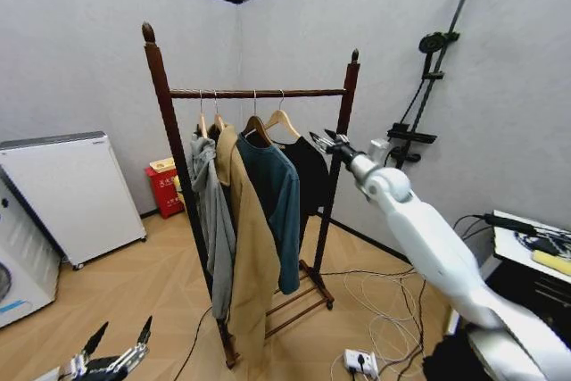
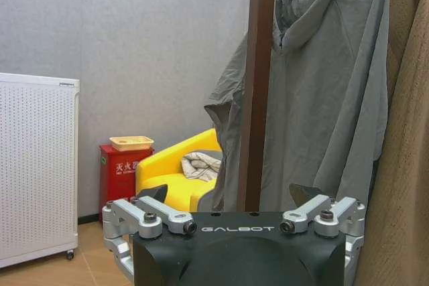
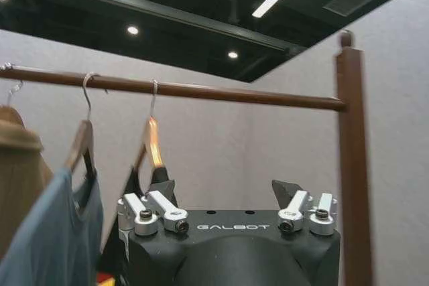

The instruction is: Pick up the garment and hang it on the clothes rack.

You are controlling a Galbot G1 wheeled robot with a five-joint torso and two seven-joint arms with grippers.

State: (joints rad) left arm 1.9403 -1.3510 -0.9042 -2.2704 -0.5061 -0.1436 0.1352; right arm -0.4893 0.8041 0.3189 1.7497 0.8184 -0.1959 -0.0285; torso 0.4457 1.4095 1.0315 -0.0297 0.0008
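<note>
Left end effector (image 1: 116, 343) low near the floor, fingers spread, nothing between them. Clothes rack (image 1: 259, 93) ahead, bar carrying, left to right, grey hooded top (image 1: 211, 220), tan coat (image 1: 251, 265), teal shirt (image 1: 278, 207) and black garment (image 1: 310, 176) on a wooden hanger (image 1: 282, 120), last on the bar by the right-hand post. Right end effector (image 1: 328, 141) raised just beside the garment, fingers apart, gripping nothing.

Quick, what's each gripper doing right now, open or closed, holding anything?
Left gripper: open, empty, low near the floor.
Right gripper: open, empty, raised beside the black garment hanging on the clothes rack.
</note>
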